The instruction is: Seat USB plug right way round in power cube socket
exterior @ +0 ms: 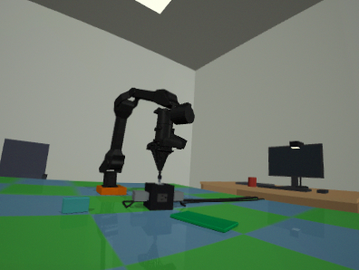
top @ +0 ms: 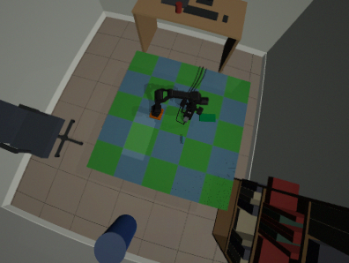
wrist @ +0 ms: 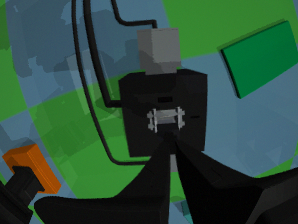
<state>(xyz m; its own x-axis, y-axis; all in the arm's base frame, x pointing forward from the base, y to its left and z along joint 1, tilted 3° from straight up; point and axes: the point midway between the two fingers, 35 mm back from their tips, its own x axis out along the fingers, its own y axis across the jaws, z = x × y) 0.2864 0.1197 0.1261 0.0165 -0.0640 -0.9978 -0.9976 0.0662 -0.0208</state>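
The nearly closed black end effector [top: 188, 116] [exterior: 160, 171] [wrist: 170, 147] grips the small dark USB plug [exterior: 160, 177] [wrist: 170, 132] atop the black power cube [exterior: 159, 202] [wrist: 138, 125], flat green slab [top: 207, 117] [exterior: 204, 221] [wrist: 262, 59] at wrist-view two o'clock.

it looks like an office: seen from above, a desk [top: 198, 22] [exterior: 335, 198] with a keyboard [top: 201, 12] stands at twelve o'clock, a swivel chair [top: 33, 130] at nine and a bookcase [top: 229, 221] full of books at four to five. the exterior view shows a monitor [exterior: 296, 159] on the desk.
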